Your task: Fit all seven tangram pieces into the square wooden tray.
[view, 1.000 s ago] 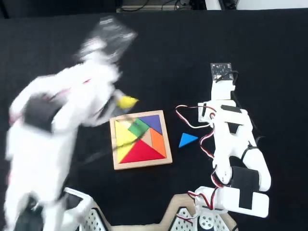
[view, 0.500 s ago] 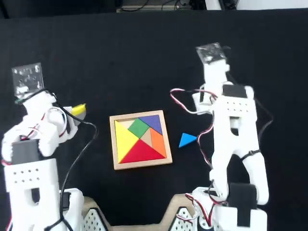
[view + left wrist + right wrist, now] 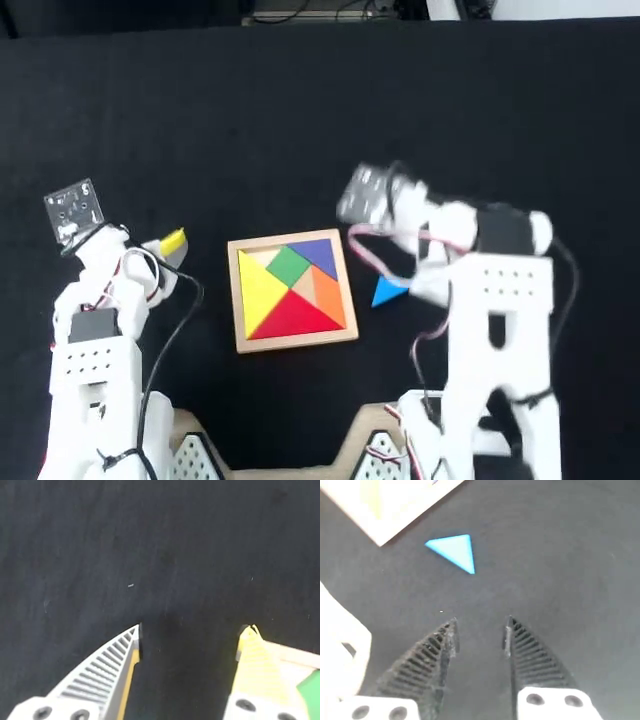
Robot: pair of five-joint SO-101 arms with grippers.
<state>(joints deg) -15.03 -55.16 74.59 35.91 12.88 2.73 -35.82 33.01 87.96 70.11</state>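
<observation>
Blue triangle (image 3: 388,291) lies just beside the tray (image 3: 297,342); right gripper (image 3: 480,622) hovers near it, fingers apart and empty; left gripper (image 3: 190,630) likewise spread, holding nothing.

My left arm (image 3: 95,335) stands at the left side, folded close over its base. Its wrist is turned so the left gripper (image 3: 192,630) angles in toward the middle. That gripper's fingers (image 3: 112,665) are spread wide with nothing between them, one pale and ribbed, the other yellow. My right arm (image 3: 497,300) rises from its base with the forearm bent inward. I see the right gripper (image 3: 481,622) pointing down, its two black ribbed fingers (image 3: 532,655) slightly parted and holding nothing.
</observation>
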